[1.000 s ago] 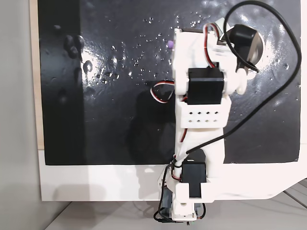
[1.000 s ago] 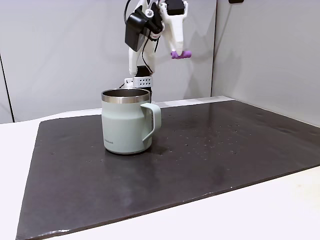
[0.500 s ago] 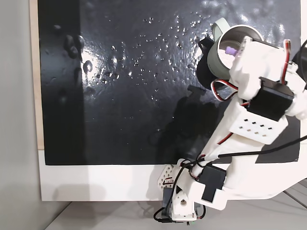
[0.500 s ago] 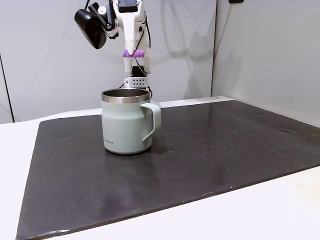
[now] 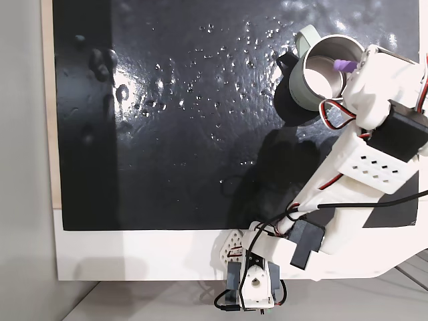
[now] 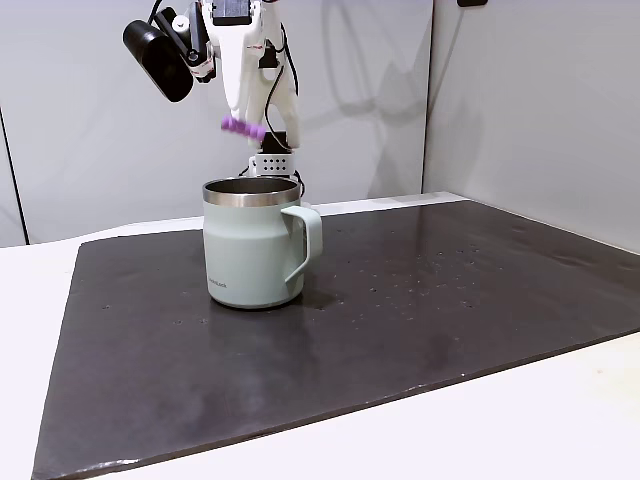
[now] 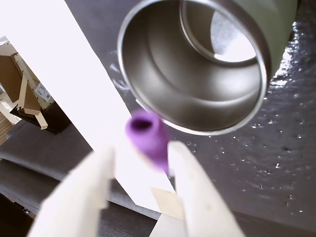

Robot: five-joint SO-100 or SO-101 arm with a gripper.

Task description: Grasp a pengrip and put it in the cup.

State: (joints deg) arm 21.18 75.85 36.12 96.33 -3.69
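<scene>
While the pengrip (image 7: 147, 138) hangs in mid-air above the cup (image 6: 253, 250), you have the grasp and the carry behind you; the drop into the cup is what is left. In the wrist view, the fingers (image 7: 195, 187) stand parted, with the purple tube at their tips, blurred and tilted, close against one finger and apart from the other. I judge it to be released or just slipping free, though you cannot be sure it has fully left the finger it sits beside.

From the side fixed view, the pengrip (image 6: 243, 127) sits in the upper left of the frame, just under the gripper (image 6: 243, 112), clearly above the steel rim and not yet inside. From the top-down fixed view, the pengrip (image 5: 345, 66) appears in the upper right, over the cup's (image 5: 304, 93) mouth near its right rim, so you should expect it to land inside, narrowly.

A small dark mark sits low on the cup's pale wall in the side view; it is too small to read. The cup stands on a dark mat (image 6: 420, 320) on the white bench (image 6: 560, 420).
</scene>
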